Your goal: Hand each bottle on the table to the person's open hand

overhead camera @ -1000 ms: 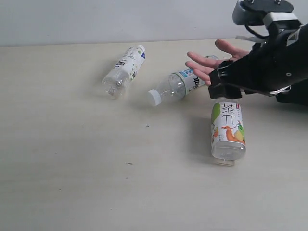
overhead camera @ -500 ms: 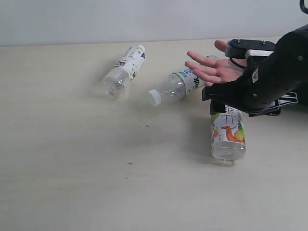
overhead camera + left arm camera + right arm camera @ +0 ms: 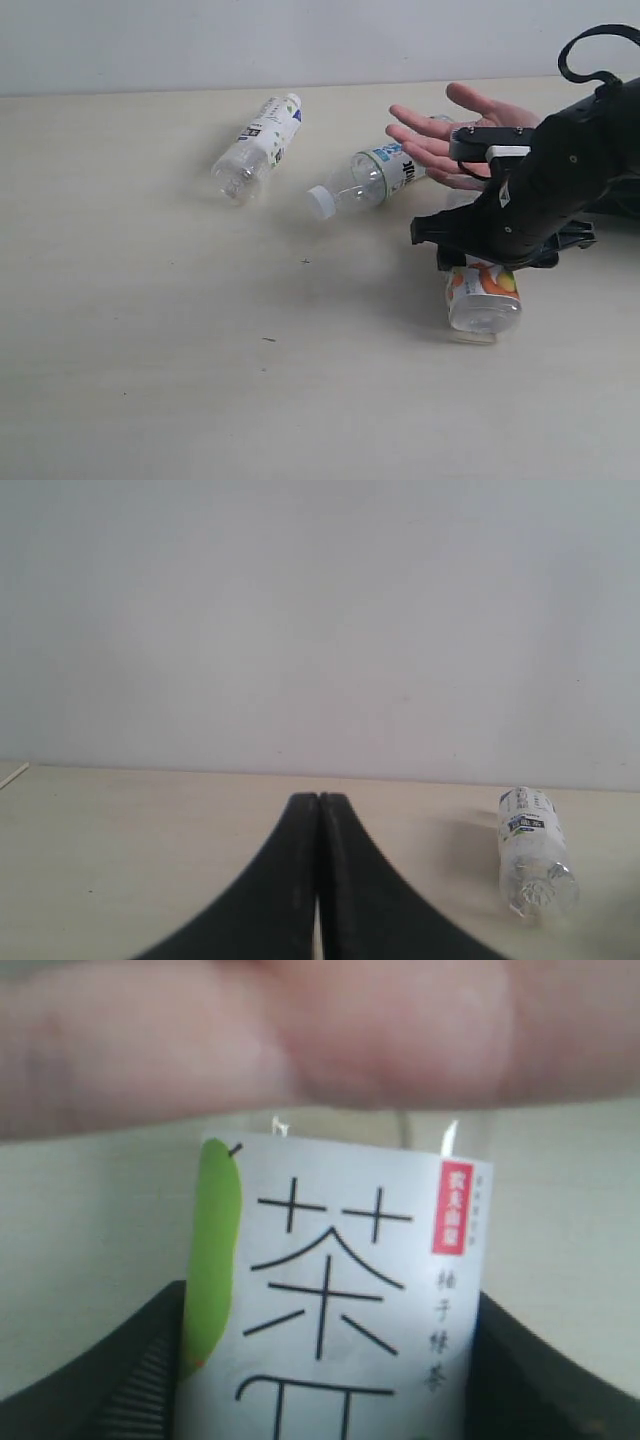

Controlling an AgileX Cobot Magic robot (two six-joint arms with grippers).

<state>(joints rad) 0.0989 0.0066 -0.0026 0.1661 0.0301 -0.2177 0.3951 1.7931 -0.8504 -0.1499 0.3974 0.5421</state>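
Three bottles lie on the table (image 3: 150, 350). One white-labelled bottle (image 3: 258, 147) is at the back left, also visible in the left wrist view (image 3: 533, 860). A clear bottle with a white cap (image 3: 370, 178) lies just in front of the person's open hand (image 3: 455, 130), which is palm up. The bottle with green and orange print (image 3: 483, 300) lies at the right, and my right gripper (image 3: 468, 262) has come down over its upper half. In the right wrist view both fingers press the sides of its label (image 3: 340, 1290), under the blurred hand (image 3: 300, 1040). My left gripper (image 3: 318, 802) is shut and empty.
A pale wall runs along the table's far edge. The right arm's black body (image 3: 560, 190) covers the space between the hand and the printed bottle. The person's black sleeve is at the right edge.
My right arm has dropped from above the hand down onto the printed bottle, and its jaws have narrowed onto the label. The bottle shifted slightly. The hand and the other bottles stayed put.
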